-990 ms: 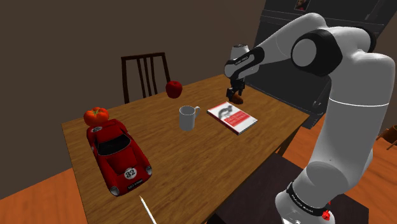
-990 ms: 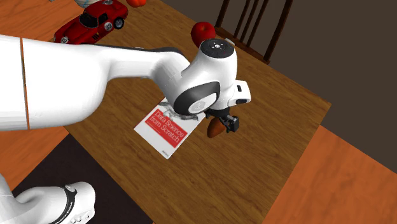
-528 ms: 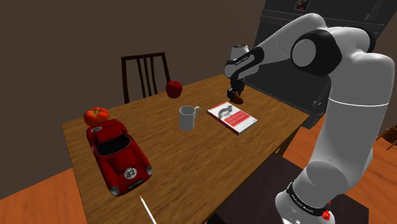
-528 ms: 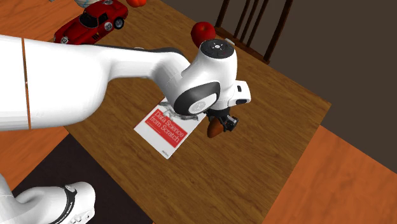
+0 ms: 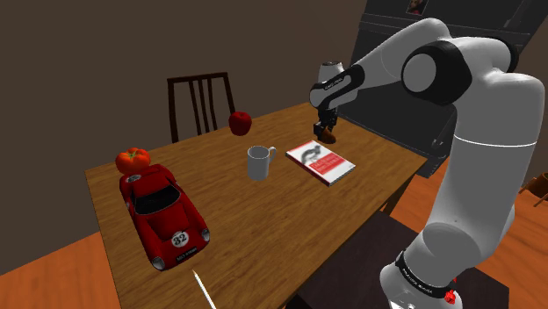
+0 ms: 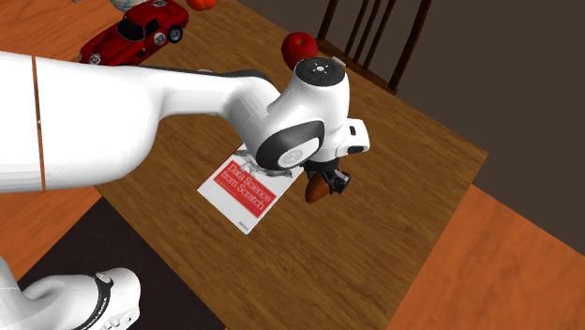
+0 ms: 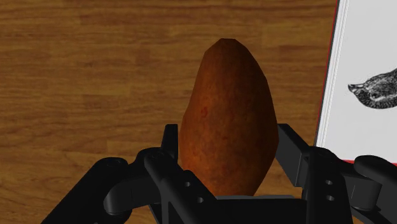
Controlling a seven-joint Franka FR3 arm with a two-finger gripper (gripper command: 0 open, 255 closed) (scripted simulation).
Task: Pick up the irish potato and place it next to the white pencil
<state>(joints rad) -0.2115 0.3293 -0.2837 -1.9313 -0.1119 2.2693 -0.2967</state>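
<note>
Tool (image 7: 227, 143) clasps the brown potato (image 7: 226, 89); white mug (image 5: 259, 162) stands well apart.

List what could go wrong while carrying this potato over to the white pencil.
The pincer clasps the potato near one end, most of its rounded body sticking out; it may slip or swivel.
The mug and red toy car stand near the path to the white pencil; a low carry could clip them.
The pencil lies at the edge of the table; a released potato might roll off.
</note>
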